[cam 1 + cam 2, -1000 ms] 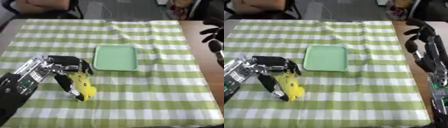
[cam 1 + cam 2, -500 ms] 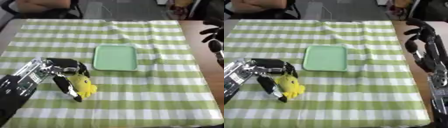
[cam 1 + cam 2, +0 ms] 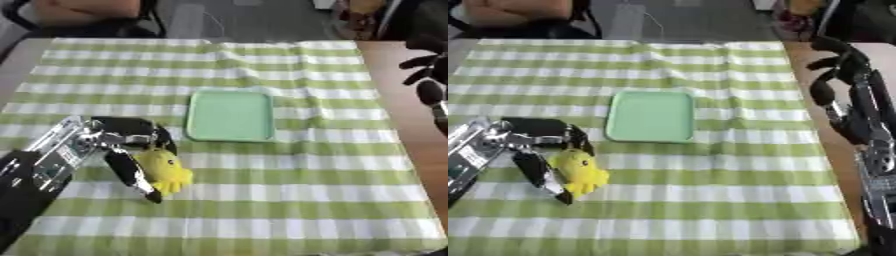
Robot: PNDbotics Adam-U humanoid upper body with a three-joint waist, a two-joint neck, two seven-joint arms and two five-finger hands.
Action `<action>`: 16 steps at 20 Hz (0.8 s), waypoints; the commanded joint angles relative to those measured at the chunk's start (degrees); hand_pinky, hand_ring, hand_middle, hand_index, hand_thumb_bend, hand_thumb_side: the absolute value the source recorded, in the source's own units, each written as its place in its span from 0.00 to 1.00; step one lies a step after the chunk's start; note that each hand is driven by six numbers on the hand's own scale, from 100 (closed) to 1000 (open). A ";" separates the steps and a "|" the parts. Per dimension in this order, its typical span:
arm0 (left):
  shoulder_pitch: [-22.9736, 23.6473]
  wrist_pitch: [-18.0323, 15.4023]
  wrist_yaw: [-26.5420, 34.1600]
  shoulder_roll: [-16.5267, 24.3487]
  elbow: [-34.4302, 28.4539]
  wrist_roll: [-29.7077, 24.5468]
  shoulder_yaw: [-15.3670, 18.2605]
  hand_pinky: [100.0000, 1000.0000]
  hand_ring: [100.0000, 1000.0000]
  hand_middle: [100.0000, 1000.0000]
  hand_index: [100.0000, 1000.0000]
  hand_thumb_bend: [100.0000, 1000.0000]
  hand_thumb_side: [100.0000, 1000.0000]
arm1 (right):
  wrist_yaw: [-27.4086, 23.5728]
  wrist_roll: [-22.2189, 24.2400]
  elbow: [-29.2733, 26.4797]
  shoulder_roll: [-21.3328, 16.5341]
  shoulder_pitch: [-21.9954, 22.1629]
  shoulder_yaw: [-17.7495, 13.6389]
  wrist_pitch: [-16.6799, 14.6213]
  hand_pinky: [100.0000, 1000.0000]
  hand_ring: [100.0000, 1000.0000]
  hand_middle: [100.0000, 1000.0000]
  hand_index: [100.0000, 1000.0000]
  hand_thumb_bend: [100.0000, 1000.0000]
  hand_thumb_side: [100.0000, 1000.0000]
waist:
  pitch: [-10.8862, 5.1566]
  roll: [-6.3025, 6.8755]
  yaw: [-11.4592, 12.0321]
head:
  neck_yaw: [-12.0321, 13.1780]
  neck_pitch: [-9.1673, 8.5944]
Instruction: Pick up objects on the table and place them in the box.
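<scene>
A yellow toy (image 3: 164, 170) with short legs lies on the green checked cloth at the lower left. My left hand (image 3: 118, 145) comes in from the lower left and brackets it: fingers curl over its far side and the thumb runs down its near left side. The toy still rests on the cloth. A shallow light green tray (image 3: 230, 115) sits just right of the hand, in the middle of the table. My right hand (image 3: 839, 70) hangs with curled fingers off the table's right edge and holds nothing.
The checked cloth (image 3: 289, 195) covers the table, with bare wood (image 3: 398, 75) along the right side. A person sits at the far edge, top left, away from the objects.
My left hand has drawn a little toward the near left and closed further round the yellow toy. The right hand has not moved.
</scene>
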 commanded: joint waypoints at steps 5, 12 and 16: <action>-0.82 0.71 -2.85 0.49 -0.60 7.03 1.47 0.08 0.20 0.38 0.51 0.31 0.74 | -0.16 0.02 -0.72 -0.49 -1.02 -0.24 0.06 0.46 0.63 0.77 0.91 0.67 0.96 | -0.46 -0.15 0.06 | 0.26 -0.69; -1.04 1.30 -6.20 -0.15 -0.78 17.13 1.72 0.00 0.00 0.12 0.26 0.00 0.98 | -0.15 -0.03 -0.68 -0.47 -1.01 -0.30 0.08 0.46 0.63 0.77 0.91 0.67 0.96 | -0.43 -0.20 0.04 | 0.25 -0.77; -1.09 1.65 -7.42 -0.35 -0.45 21.09 1.62 0.00 0.00 0.08 0.26 0.00 1.00 | -0.14 -0.08 -0.68 -0.46 -1.00 -0.32 0.08 0.46 0.63 0.77 0.91 0.67 0.96 | -0.43 -0.19 0.00 | 0.26 -0.83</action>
